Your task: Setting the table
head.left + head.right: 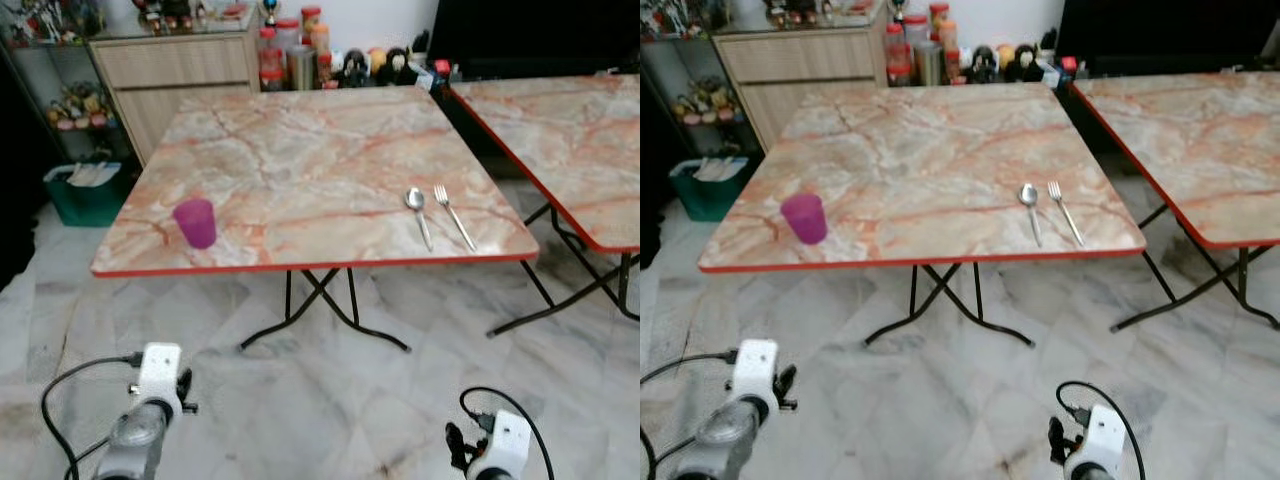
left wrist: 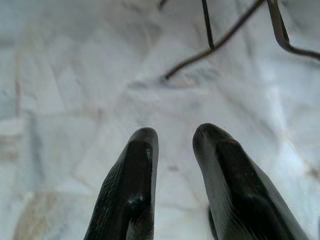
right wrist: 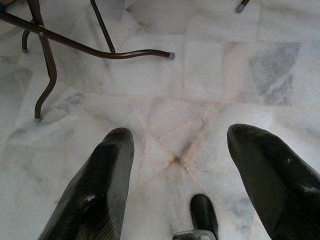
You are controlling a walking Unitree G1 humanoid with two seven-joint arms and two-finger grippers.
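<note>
A purple cup (image 1: 195, 222) stands upright near the front left corner of the marble-patterned folding table (image 1: 310, 150). A metal spoon (image 1: 418, 212) and a fork (image 1: 452, 215) lie side by side near the table's front right corner. Both arms hang low in front of the table, over the floor: the left arm (image 1: 150, 400) and the right arm (image 1: 498, 445). My left gripper (image 2: 175, 135) points at the floor with a narrow gap between its fingers and nothing in it. My right gripper (image 3: 182, 135) is wide open over the tiles and holds nothing.
A second similar table (image 1: 580, 140) stands to the right, with a gap between the two. The table's black folding legs (image 1: 320, 300) cross beneath it. A wooden cabinet (image 1: 175, 75), jars and a green bin (image 1: 85, 195) line the back left. The floor is white marble tile (image 1: 330, 400).
</note>
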